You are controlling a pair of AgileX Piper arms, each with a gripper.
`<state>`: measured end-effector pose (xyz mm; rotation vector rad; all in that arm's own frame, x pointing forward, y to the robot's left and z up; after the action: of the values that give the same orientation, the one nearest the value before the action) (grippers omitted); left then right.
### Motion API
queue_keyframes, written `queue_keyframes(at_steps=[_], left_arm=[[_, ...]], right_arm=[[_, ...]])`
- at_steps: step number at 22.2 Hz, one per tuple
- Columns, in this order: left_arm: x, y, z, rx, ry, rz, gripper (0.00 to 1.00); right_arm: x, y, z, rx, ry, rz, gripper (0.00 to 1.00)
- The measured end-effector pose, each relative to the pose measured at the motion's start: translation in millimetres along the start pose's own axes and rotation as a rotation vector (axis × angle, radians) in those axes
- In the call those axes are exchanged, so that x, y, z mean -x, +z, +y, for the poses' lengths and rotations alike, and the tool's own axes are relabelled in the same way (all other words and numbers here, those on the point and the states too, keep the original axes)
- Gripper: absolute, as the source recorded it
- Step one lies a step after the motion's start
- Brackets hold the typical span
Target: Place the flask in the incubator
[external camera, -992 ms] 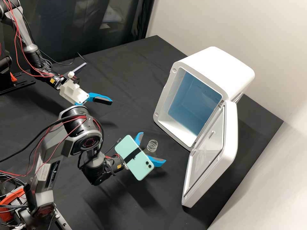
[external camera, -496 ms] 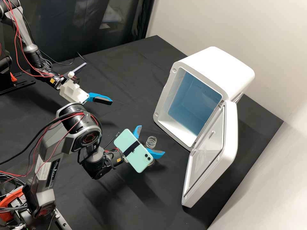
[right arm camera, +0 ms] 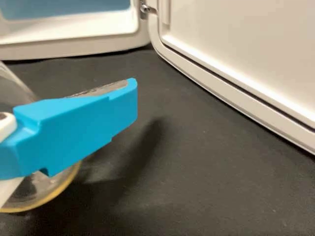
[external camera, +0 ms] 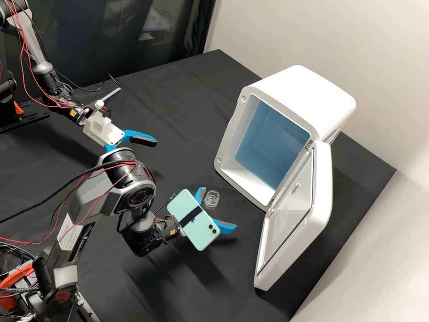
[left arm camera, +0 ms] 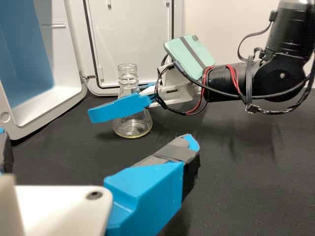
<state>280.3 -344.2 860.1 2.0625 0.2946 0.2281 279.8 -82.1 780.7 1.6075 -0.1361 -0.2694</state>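
The left arm's white gripper with two blue fingers (external camera: 129, 139) is hanging well away from the incubator, over the black bench (external camera: 187, 103), with its fingers spread wide and nothing between them. It is keeping where it was a second ago.

Nearer the incubator, the right arm's gripper (external camera: 216, 209), carrying a mint-green phone (external camera: 194, 219) strapped to its wrist, is the one that is moving. It dipped back a little and is now pushing forward again toward the incubator's mouth. Its fingers are standing wide, one on each side of the small clear glass conical flask (left arm camera: 131, 115), and I judge they are not yet pressing on the glass.

The flask is standing upright on the bench just in front of the white boxy incubator with the blue interior (external camera: 308, 96), apparently unmoved. The incubator's white door (external camera: 299, 210) is hanging fully open. So the arm seems to be lining up its grasp; closing, lifting and setting the flask inside are all still ahead.
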Motion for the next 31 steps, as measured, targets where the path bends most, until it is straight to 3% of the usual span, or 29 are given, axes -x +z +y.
queue_keyframes(at_steps=[8,9,31], left_arm=[[0.6,0.5,1.7,-0.001,0.006,-0.001,1.00],[0.6,0.5,1.7,-0.001,0.006,-0.001,1.00],[1.3,1.1,3.8,-0.002,0.014,-0.003,1.00]], right_arm=[[-7.5,13.0,6.8,-0.010,0.048,-0.014,1.00],[-7.4,13.3,7.1,-0.011,0.049,-0.015,0.00],[-6.7,14.8,8.1,-0.018,0.050,-0.018,0.00]])
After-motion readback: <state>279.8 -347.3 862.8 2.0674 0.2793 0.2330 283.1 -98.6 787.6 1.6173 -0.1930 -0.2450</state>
